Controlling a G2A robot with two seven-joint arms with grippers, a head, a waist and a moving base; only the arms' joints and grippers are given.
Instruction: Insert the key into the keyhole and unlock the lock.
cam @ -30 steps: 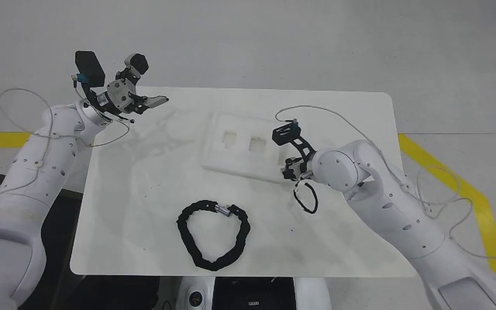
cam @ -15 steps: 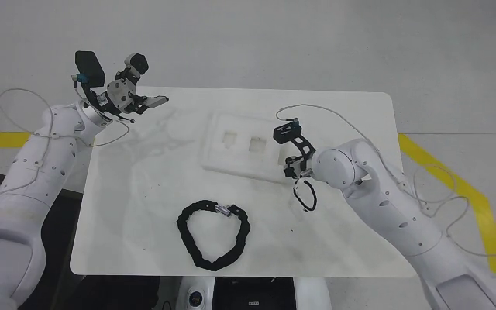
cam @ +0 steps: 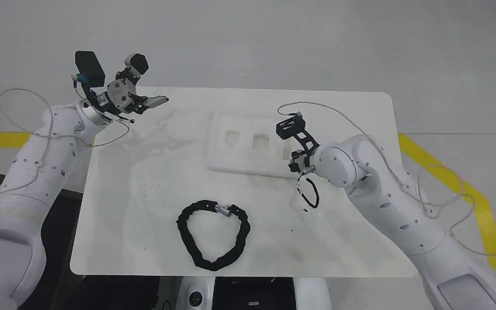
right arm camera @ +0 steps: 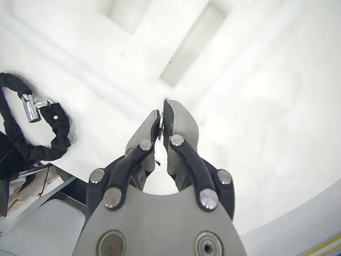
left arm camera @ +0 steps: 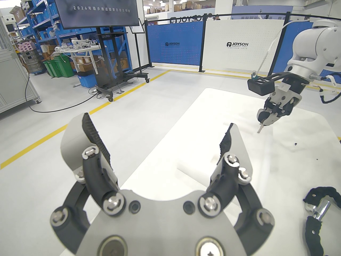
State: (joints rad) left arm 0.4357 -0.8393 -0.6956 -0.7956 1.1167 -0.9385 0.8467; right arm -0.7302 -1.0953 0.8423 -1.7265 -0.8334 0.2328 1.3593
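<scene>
Key (left arm camera: 259, 129): sat pinched in the right tool (left arm camera: 263, 120), thin blade poking out below the tips. Showed up in the right wrist view as a sliver of metal (right arm camera: 160, 125) squeezed between the pads, with the tool (right arm camera: 161, 111) closed down tight on it. Hung over the edge of the white foam tray (cam: 217, 151), right next to one of its three recesses.

Lock (cam: 225, 209): lay on the table (cam: 132, 201) toward the front edge, well apart from the key. Joined both ends of a black sleeved chain (cam: 203, 252) into a closed loop, so clearly not opened yet.

Left tool (left arm camera: 158, 126): hovered near the far left corner of the table, spread wide, gripping nothing.

Progress, as a guess: would call the pickup done and basically everything else left. Still needed to carry the key across to the lock, line it up with the keyhole, push in and turn. Couldn't make out which end of the silver cylinder (right arm camera: 30, 109) had the keyhole. Looked like a loose lock too, so probably wanted the left tool steadying it before any pushing.
</scene>
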